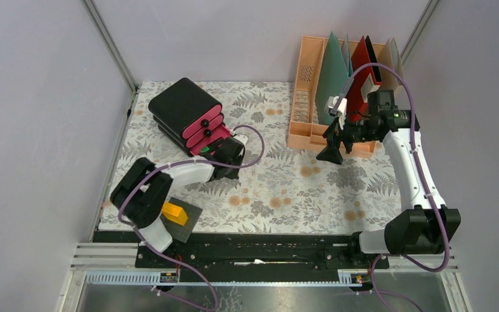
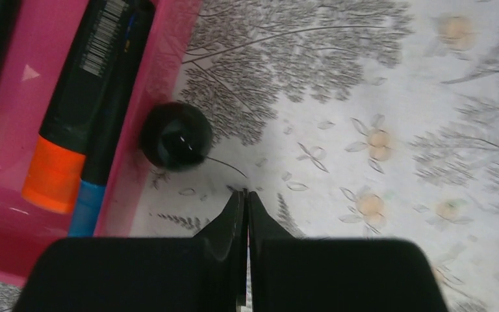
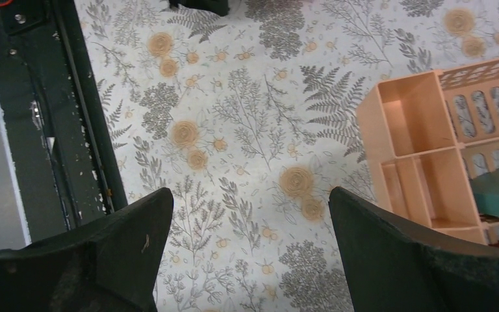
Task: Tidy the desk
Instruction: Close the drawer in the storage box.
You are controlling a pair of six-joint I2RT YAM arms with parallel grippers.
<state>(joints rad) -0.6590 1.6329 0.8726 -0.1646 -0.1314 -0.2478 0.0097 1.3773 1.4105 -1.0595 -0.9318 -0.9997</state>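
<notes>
The desk [image 1: 299, 188] is covered in a pale floral cloth. My left gripper [image 1: 232, 148] is low at the front of the black drawer box with pink fronts [image 1: 185, 110]. In the left wrist view the gripper [image 2: 245, 193] is shut and empty, its tips just right of the black round knob [image 2: 175, 136] of an open pink drawer [image 2: 13, 143]. The drawer holds an orange-capped marker [image 2: 55, 169] and a blue-capped marker [image 2: 88, 205]. My right gripper [image 1: 333, 142] hovers open and empty above the cloth, in front of the peach file rack [image 1: 308, 133]. In the right wrist view the gripper [image 3: 250, 195] is wide open.
The peach rack holds a green folder [image 1: 333, 75] and a red folder [image 1: 362, 68] upright; its low front compartments [image 3: 422, 149] show at the right. A yellow block [image 1: 175, 212] lies on a dark pad beside the left arm base. The black base rail [image 3: 71, 130] runs along the near edge.
</notes>
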